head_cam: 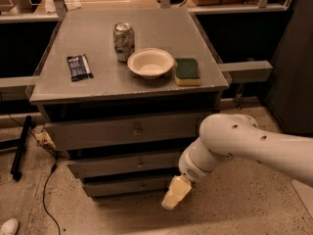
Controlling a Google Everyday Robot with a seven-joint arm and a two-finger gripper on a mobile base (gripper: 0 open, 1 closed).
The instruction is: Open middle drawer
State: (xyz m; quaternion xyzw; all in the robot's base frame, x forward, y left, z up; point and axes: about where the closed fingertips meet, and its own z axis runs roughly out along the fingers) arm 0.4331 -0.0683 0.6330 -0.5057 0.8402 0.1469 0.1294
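Observation:
A grey cabinet has three drawer fronts stacked under its top. The middle drawer (124,163) is the long low grey front with a small central knob (141,162), and it is shut. The top drawer (127,130) is the tallest and widest, and the bottom drawer (128,185) is the narrowest. My white arm (244,143) reaches in from the right. My gripper (174,194) hangs low at the right end of the bottom drawer, below and right of the middle drawer's knob. Only a cream-coloured finger shows.
On the cabinet top (98,87) stand a drink can (123,41), a white bowl (150,62), a green and yellow sponge (187,71) and a dark snack packet (79,66). A black cable (46,190) and a black stand leg (19,147) lie on the floor at the left.

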